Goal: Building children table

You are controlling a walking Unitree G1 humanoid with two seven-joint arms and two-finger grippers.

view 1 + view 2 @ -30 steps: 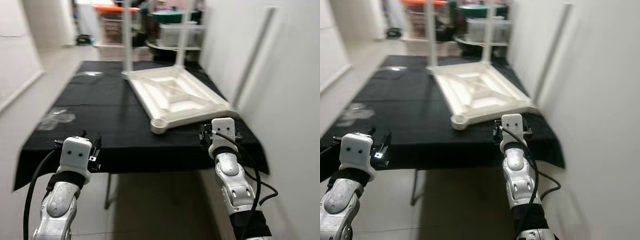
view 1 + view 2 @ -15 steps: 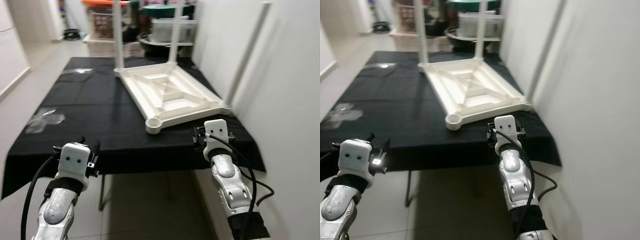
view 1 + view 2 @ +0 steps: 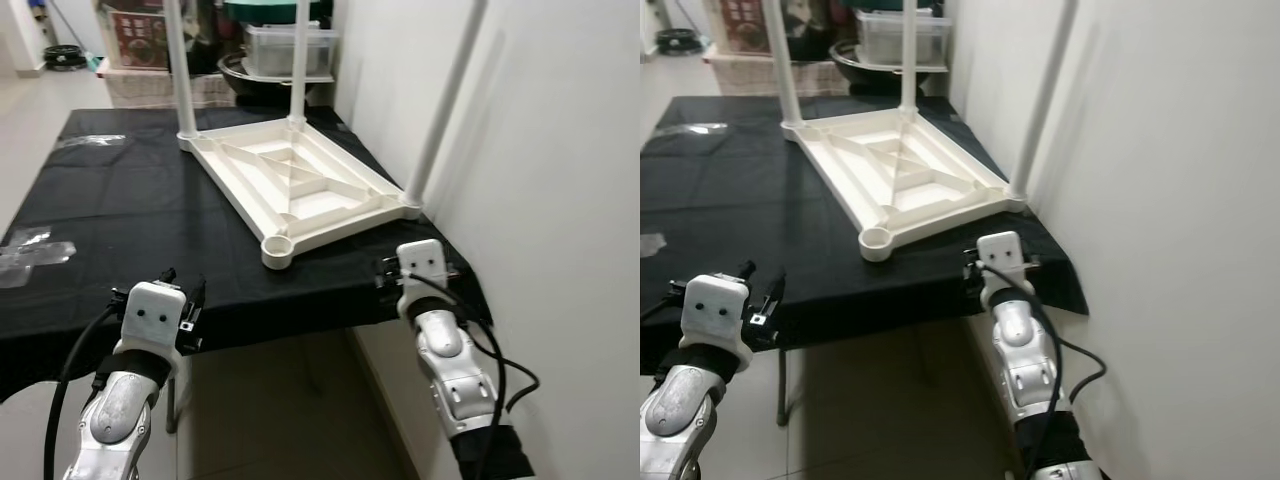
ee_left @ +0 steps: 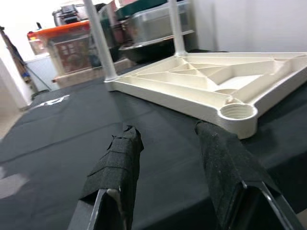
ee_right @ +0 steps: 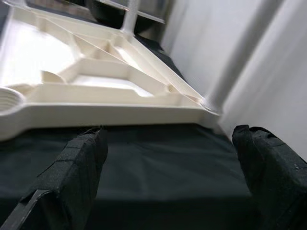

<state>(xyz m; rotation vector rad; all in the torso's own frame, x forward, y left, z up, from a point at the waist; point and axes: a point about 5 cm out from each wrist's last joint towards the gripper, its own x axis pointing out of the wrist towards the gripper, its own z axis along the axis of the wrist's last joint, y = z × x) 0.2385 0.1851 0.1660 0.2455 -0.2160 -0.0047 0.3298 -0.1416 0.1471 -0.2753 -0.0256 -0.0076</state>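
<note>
Three legs fitted, one socket still empty.

The white tabletop (image 3: 300,185) lies upside down on the black-clothed surface (image 3: 110,215), its long axis running away from the robot. Three white legs (image 3: 180,70) stand upright in its corners; the nearest corner socket (image 3: 276,246) is bare, so by the look of it one leg remains to be fitted. The left gripper (image 4: 168,143), fingers wide and holding nothing, hovers just short of that socket. The right gripper (image 5: 168,158), also spread wide and empty, faces the tabletop's near edge.
</note>
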